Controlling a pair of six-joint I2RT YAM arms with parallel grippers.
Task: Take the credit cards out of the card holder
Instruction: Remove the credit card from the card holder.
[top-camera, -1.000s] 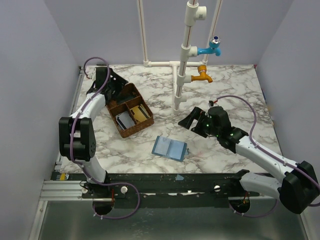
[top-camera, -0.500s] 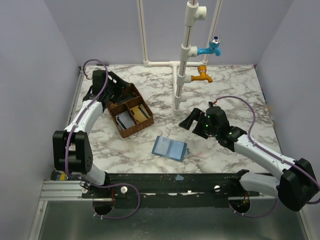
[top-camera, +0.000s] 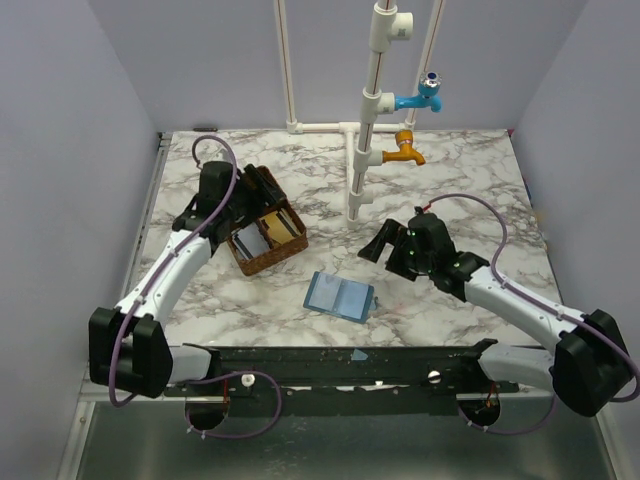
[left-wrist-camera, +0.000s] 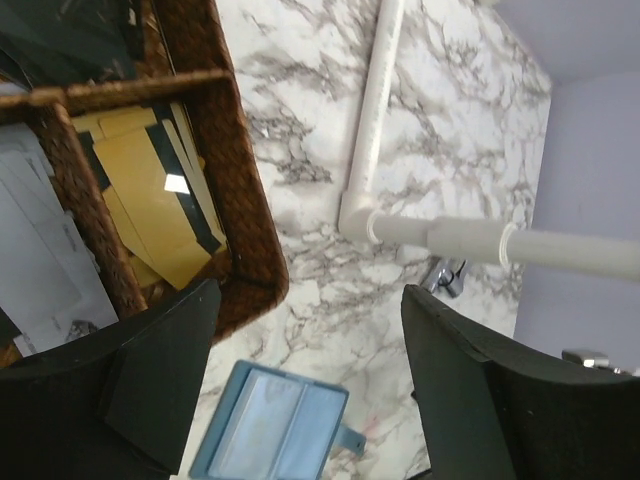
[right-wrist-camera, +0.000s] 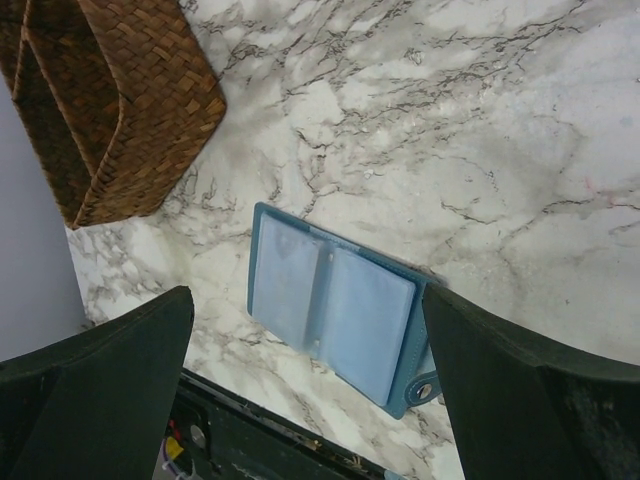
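Observation:
The blue card holder (top-camera: 340, 296) lies open and flat on the marble table, near the front edge. Its pale sleeves face up (right-wrist-camera: 335, 305), and I cannot tell whether cards sit inside them. It also shows at the bottom of the left wrist view (left-wrist-camera: 270, 428). Pale grey-white credit cards (left-wrist-camera: 40, 270) lie in one compartment of the brown basket (top-camera: 268, 258). My left gripper (top-camera: 258, 198) hangs open over the basket, holding nothing (left-wrist-camera: 310, 300). Open and empty too, my right gripper (top-camera: 385, 250) hovers right of the holder and points toward it (right-wrist-camera: 308, 300).
Yellow cards with dark stripes (left-wrist-camera: 150, 200) lie in another of the basket's compartments. A white pipe stand (top-camera: 362, 150) with a blue tap (top-camera: 422, 95) and an orange tap (top-camera: 405, 152) rises behind the right gripper. A black rail (top-camera: 350, 360) runs along the near table edge.
My left arm has swung from behind the basket's far-left corner to over the basket, nearer the holder. My right gripper has barely moved. The holder has not moved.

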